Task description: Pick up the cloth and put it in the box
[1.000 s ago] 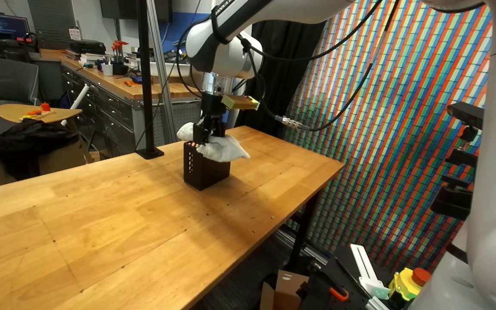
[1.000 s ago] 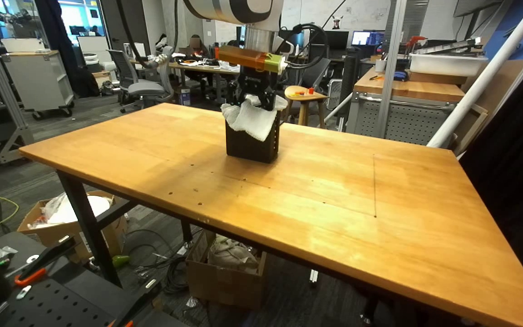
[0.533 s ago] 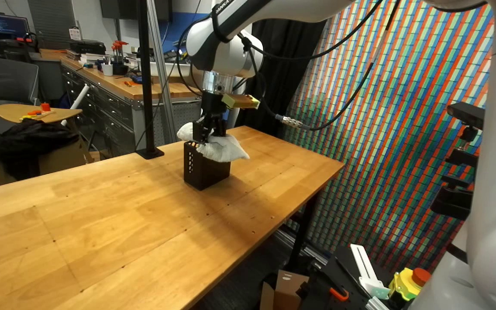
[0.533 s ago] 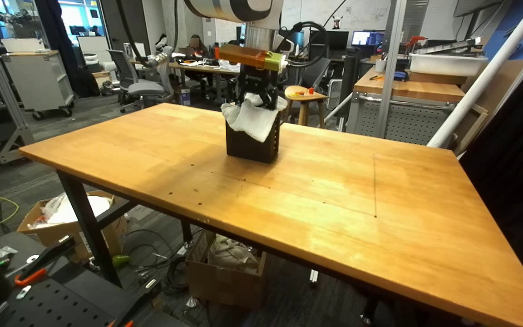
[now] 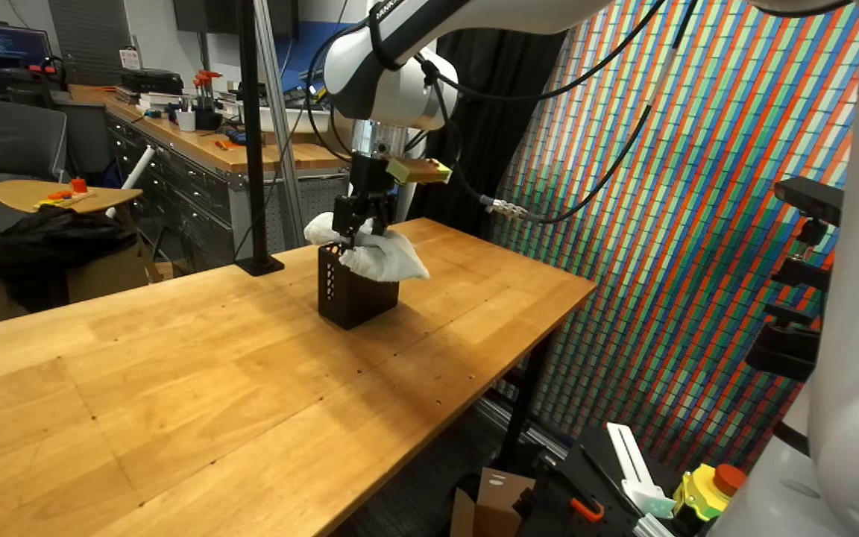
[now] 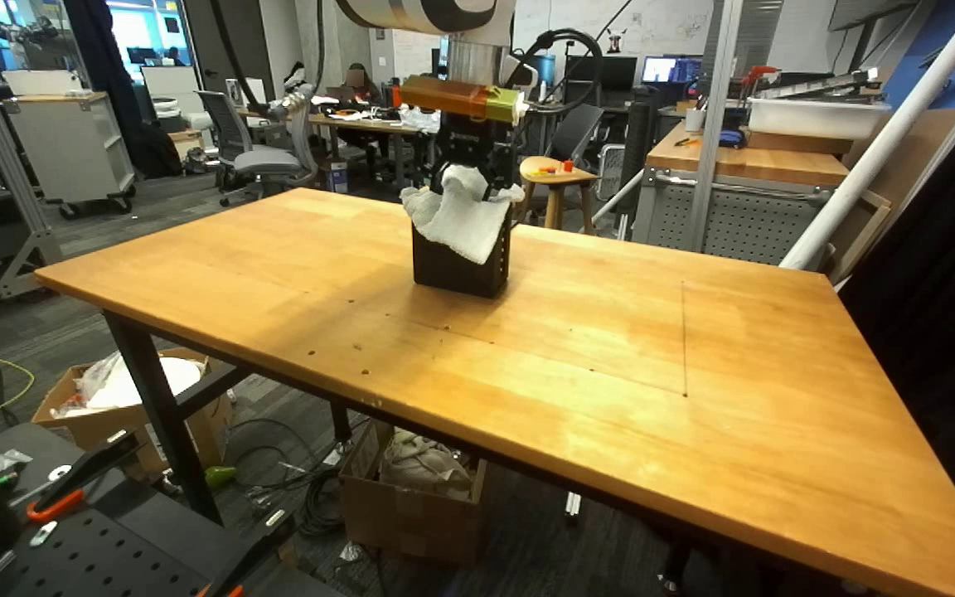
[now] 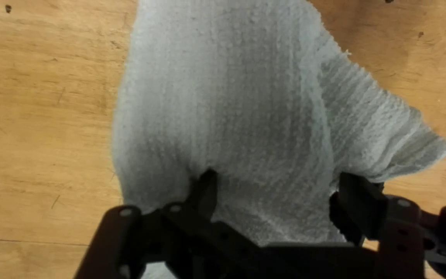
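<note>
A white cloth (image 6: 462, 222) lies draped over the top of the black box (image 6: 454, 269), its ends hanging past the rim in both exterior views. The box stands upright on the table, with a perforated side (image 5: 329, 287); its inside is hidden by the cloth. My gripper (image 5: 362, 237) is right above the box, fingertips down at the cloth. In the wrist view the fingers (image 7: 206, 190) stand wide apart, and the cloth (image 7: 230, 85) spreads flat below and between them, not pinched. Whether the fingertips still touch it I cannot tell.
The wooden table (image 5: 198, 403) extends around the box. A black post (image 5: 254, 149) rises from the table's edge near the arm. Cables (image 5: 593, 186) hang off the arm. Cardboard boxes (image 6: 411, 514) stand on the floor below.
My gripper has opened from its grip on the cloth and risen slightly. The cloth has shifted a little and stays on top of the box. The box has not moved.
</note>
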`<state>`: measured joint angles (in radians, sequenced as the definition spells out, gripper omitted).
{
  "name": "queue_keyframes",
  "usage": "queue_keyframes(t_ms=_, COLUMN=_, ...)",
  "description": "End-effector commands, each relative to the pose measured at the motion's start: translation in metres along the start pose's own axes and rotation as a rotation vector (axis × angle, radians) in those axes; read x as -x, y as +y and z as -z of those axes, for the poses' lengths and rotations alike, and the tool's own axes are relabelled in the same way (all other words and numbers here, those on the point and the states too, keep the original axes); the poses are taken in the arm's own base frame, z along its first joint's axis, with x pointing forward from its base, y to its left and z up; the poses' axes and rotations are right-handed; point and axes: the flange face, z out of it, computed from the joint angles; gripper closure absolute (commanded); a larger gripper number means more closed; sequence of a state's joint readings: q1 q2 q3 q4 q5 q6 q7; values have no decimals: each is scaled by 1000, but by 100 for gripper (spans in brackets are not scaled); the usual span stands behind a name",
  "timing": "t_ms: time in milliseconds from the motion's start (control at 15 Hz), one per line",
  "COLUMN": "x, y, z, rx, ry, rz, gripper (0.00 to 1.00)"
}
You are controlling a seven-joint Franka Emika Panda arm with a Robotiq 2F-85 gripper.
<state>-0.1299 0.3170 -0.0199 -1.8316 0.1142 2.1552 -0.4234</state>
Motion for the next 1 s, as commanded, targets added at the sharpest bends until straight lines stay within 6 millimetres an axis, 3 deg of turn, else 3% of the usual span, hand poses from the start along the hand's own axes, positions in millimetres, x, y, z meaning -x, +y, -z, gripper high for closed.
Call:
queue_keyframes(t_ms=0, x=7, y=-3, z=20, rx=52, ry=13, rz=36, gripper=0)
queue_keyframes(t_ms=533, x=11, y=-4, z=75, rx=194, ry=32, rz=94, gripper=5)
queue_keyframes(t_ms=667, x=10, y=-4, z=86, rx=217, ry=47, rz=96, gripper=31)
queue_keyframes(t_ms=933, x=4, y=-9, z=94, rx=234, ry=61, rz=99, gripper=62)
